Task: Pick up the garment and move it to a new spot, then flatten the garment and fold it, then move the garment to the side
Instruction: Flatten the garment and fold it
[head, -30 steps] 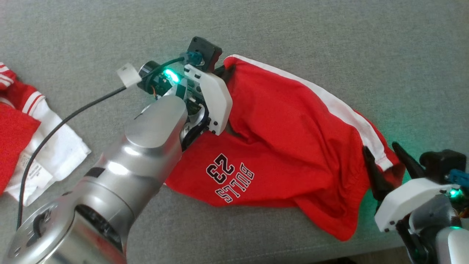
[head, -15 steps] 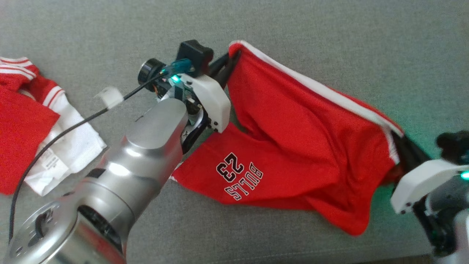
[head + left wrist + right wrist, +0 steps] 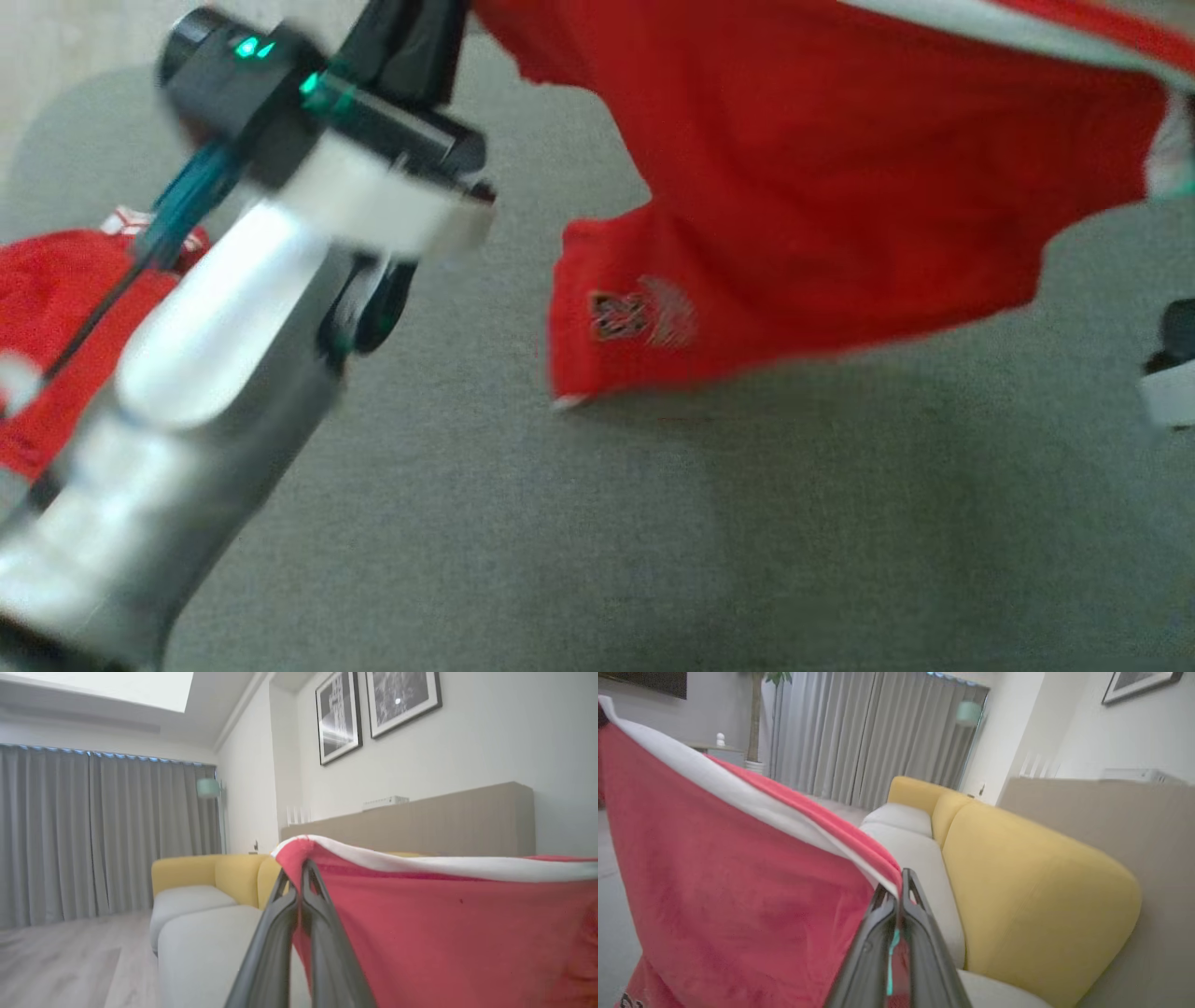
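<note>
The garment [image 3: 822, 177] is a pair of red shorts with a white side stripe and a dark number print. It hangs stretched in the air above the grey cushion [image 3: 653, 541]. My left gripper [image 3: 296, 879] is shut on the garment's [image 3: 444, 942] left top corner, just under the white stripe. In the head view that gripper [image 3: 415, 37] is raised at the top left. My right gripper [image 3: 900, 886] is shut on the opposite striped edge of the garment [image 3: 728, 891]. The lower leg with the print dangles free.
Another red and white garment [image 3: 47, 308] lies on the cushion at the left, partly behind my left arm. The wrist views show a yellow sofa back [image 3: 1031, 896], grey curtains [image 3: 93, 835] and framed pictures [image 3: 373, 704] on the wall.
My right gripper closed on the garment's striped edge. Both arms then lifted the garment off the cushion and it now hangs between them. The head camera has also shifted.
</note>
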You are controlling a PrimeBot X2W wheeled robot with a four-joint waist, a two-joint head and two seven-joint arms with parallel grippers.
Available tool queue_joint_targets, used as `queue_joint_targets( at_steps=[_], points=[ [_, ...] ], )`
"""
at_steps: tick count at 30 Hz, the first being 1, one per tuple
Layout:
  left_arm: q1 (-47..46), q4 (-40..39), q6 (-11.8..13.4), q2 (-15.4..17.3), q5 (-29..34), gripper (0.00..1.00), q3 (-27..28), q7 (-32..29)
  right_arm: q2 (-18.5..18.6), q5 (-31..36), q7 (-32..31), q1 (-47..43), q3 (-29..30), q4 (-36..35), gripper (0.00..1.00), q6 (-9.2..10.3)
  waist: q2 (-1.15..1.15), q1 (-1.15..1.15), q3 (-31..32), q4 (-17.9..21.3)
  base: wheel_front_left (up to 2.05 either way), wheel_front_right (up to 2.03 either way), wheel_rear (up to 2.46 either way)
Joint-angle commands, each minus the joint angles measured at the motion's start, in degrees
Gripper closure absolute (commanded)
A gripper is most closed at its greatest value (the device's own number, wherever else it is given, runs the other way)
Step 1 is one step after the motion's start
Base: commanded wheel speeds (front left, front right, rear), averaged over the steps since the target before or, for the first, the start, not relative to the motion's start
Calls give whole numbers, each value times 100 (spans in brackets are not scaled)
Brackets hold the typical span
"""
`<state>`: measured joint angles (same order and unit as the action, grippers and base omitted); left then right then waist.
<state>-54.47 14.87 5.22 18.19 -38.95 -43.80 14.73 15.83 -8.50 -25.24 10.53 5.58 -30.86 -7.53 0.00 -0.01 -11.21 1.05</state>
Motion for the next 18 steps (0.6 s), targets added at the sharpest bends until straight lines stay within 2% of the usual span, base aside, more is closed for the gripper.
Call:
queue_joint_targets(
  at_steps=[1,6,11,14,18],
  points=[
    [68,-734,263,492,111,100,421,25,235,27,-122,269,4,-380,100,4,0,1,240,-133,0,0,0],
    [419,-2541,885,1108,274,100,719,-274,503,-60,-437,663,18,-754,100,4,0,1,354,-202,0,0,0],
    [543,-3184,1127,1317,206,100,813,-631,653,-278,-663,1095,-72,-614,100,4,0,1,271,-221,0,0,0],
    [501,-3052,1071,1229,-35,100,837,-764,696,-504,-718,1509,-198,-125,100,4,0,1,117,-219,0,0,0],
    [161,-2071,739,857,-410,100,864,-715,692,-818,-613,2204,-457,842,100,4,0,1,-124,-214,0,0,0]
  ],
)
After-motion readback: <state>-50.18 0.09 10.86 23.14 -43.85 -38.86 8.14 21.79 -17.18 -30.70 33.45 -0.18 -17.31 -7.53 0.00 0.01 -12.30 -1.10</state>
